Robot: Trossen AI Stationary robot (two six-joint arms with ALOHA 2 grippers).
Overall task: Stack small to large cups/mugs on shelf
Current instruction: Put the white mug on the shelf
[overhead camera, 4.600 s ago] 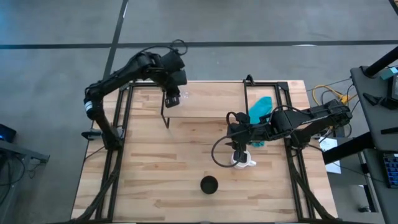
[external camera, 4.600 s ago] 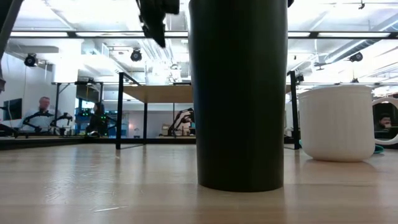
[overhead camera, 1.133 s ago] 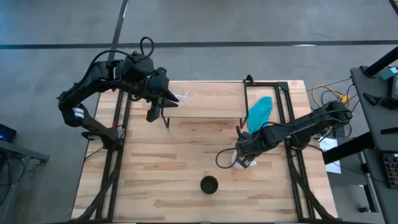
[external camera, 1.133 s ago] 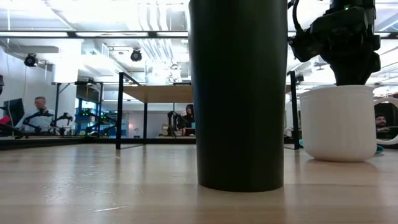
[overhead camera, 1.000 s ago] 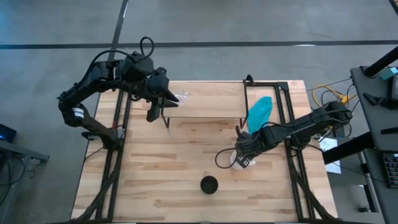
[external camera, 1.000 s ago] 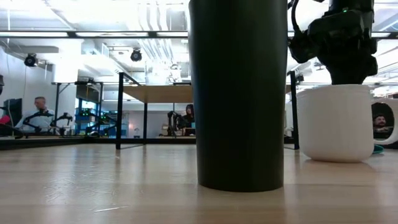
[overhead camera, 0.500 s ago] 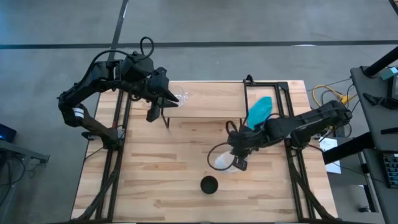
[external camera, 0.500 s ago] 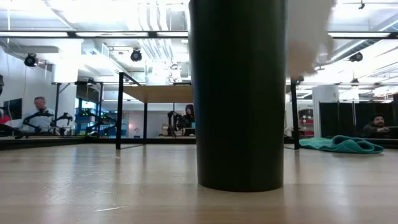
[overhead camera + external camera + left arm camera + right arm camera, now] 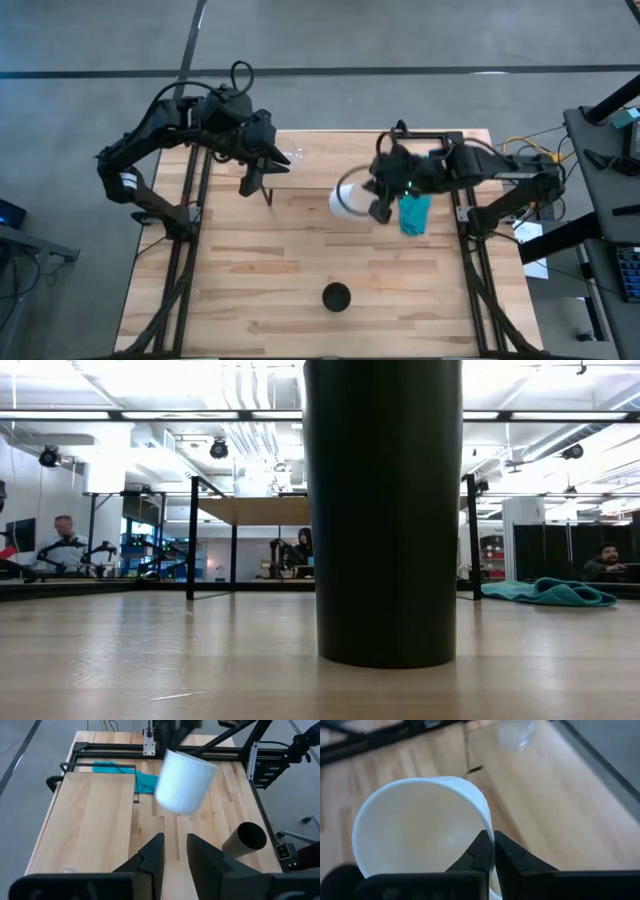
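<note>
The white mug hangs in the air by the shelf's right end, with my right gripper shut on it. The shelf is a light board on black wire legs at the table's far side. A tiny clear glass cup stands on its left part. The black cup stands upright on the table near the front edge, and it fills the middle of the low view. My left gripper is open at the shelf's left end, just left of the glass cup, with nothing between its fingers. My right gripper pinches the mug's wall at the rim, one finger inside the mug and one outside. The mug is lifted clear of the table and tilted, its open mouth turned toward the gripper.
A teal cloth lies on the table right of the shelf, under my right arm. Black frame rails run along the table's left and right sides. Bare wood lies between the shelf and the black cup. People sit in the room beyond the table.
My right gripper has lifted the white mug off the table and carried it up and toward the far edge, to the shelf's right end. The mug stood upright on the table; now it hangs clear and tilted, out of the low view.
</note>
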